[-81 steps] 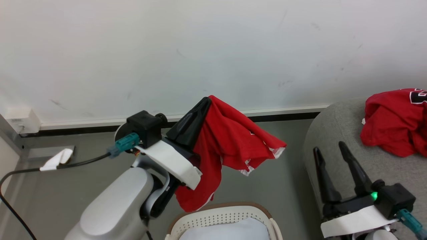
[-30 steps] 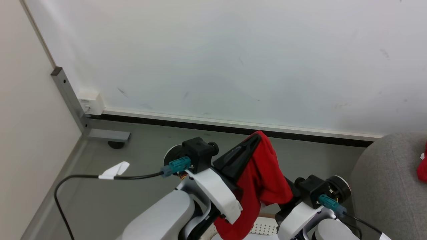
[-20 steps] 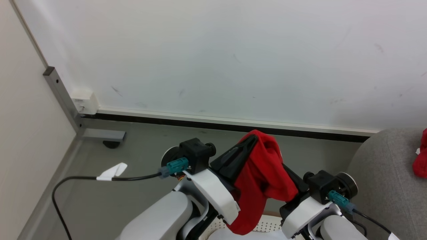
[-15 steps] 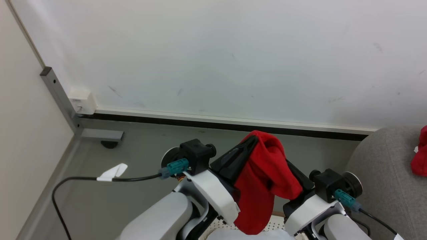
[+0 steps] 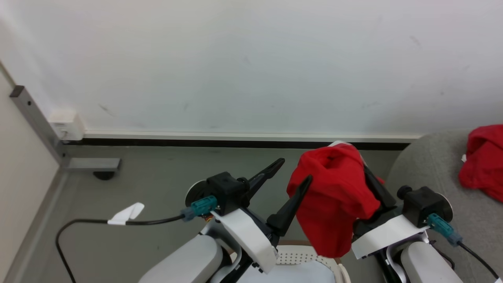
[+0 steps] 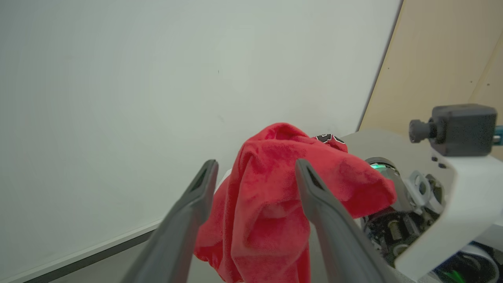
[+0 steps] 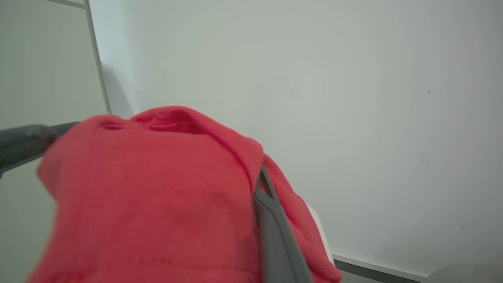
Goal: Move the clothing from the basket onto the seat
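Left claw (image 5: 292, 173) wide, empty. Right claw (image 5: 363, 167) grips a garment (image 5: 334, 196) above the basket (image 5: 302, 254); a second garment (image 5: 483, 161) lies on the seat (image 5: 428, 165).

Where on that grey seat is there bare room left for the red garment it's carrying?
The grey seat is bare on its left part, between its rounded edge by the floor and the lying red garment. Toward the right that garment crowds it. The hanging red garment is above the basket.
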Controlling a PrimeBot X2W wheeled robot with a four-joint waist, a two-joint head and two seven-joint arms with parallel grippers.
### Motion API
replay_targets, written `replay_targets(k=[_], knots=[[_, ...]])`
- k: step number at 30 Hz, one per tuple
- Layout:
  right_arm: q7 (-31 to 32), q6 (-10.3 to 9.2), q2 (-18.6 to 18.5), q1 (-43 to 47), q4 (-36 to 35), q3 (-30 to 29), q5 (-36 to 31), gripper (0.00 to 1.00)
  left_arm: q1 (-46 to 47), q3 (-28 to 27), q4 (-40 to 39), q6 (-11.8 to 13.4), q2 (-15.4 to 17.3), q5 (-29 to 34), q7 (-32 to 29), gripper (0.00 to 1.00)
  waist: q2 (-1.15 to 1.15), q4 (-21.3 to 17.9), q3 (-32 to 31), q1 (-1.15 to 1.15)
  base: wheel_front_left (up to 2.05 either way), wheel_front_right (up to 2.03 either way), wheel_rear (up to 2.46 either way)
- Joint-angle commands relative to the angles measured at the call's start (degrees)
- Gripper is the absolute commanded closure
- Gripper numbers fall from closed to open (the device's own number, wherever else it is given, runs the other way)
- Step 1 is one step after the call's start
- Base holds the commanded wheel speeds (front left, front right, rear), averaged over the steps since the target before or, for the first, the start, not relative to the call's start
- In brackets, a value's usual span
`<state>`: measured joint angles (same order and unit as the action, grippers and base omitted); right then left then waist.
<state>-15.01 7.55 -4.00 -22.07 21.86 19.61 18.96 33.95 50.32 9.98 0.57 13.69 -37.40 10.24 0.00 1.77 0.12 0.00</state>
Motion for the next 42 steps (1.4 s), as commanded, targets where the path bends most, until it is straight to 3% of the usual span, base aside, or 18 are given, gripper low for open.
replay_targets(k=[1,19,33,42], knots=[[-0.12,-0.13,-0.19,0.37,-0.49,-0.15,-0.6,1.0,-0.67,-0.16,-0.42,0.19,0.46,-0.56,0.35,0.0,0.0,-1.17,0.71,0.0,0.0,0.0,0.0],[-0.12,-0.13,-4.21,2.45,-6.4,-8.22,-1.69,1.0,-2.44,2.03,-2.22,0.15,2.7,1.72,1.19,0.0,0.0,-15.69,4.29,0.0,0.0,0.0,0.0],[-0.12,-0.13,-2.0,6.72,-11.99,-13.52,-2.14,1.0,-2.01,2.71,-1.13,-0.16,3.25,3.29,2.93,0.0,0.0,-25.06,6.55,0.0,0.0,0.0,0.0],[-0.12,-0.13,-1.47,7.33,-13.14,-13.82,-2.25,1.0,-1.83,3.29,-0.57,-0.16,3.09,3.61,3.12,0.0,0.0,-27.7,6.97,0.0,0.0,0.0,0.0]])
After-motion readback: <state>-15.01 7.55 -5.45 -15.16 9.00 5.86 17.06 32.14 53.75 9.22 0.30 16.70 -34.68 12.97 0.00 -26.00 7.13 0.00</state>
